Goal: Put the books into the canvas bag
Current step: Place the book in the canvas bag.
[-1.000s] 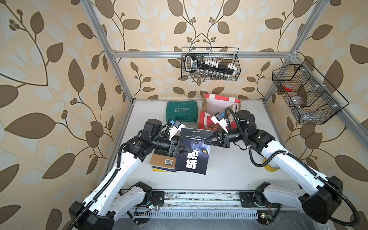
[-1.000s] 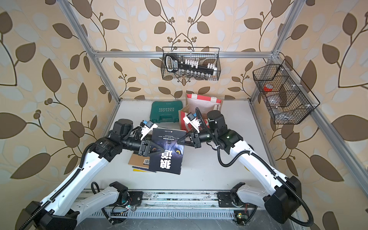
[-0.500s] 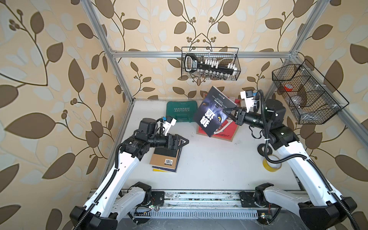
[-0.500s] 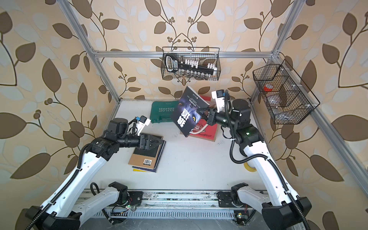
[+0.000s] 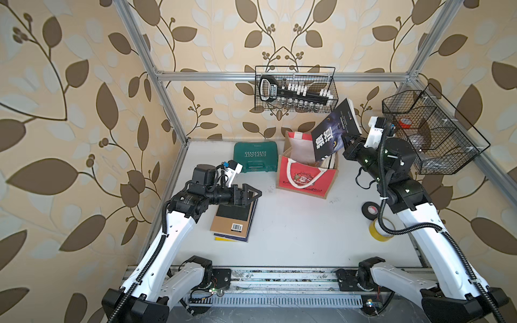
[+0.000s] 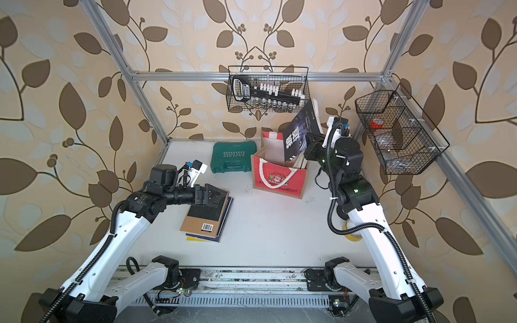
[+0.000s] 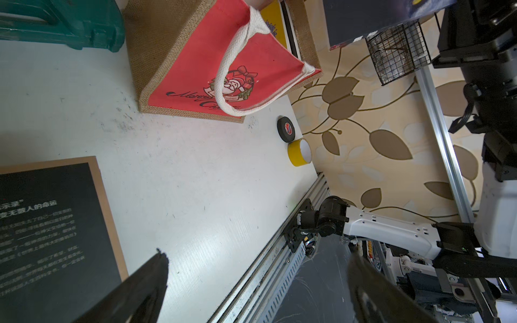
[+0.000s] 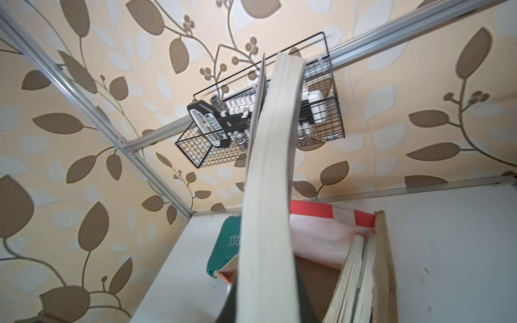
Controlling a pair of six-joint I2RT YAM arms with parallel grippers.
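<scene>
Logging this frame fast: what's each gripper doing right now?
Left gripper: open, empty, above the book stack.
Right gripper: shut on the dark book above the canvas bag.

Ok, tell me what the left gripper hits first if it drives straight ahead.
Most likely the bare white table: the left gripper points slightly down past the book stack, short of the yellow tape roll. Depth is unclear.

Right tool (image 5: 347, 140) tips hidden behind the held book (image 5: 334, 131). Bag (image 5: 305, 177) at 1 o'clock on tabletop (image 5: 293, 232): inner books (image 5: 329, 162) show edges and part of a yellow cover. Stack (image 5: 233, 219) at 9 o'clock: lower covers hidden.
</scene>
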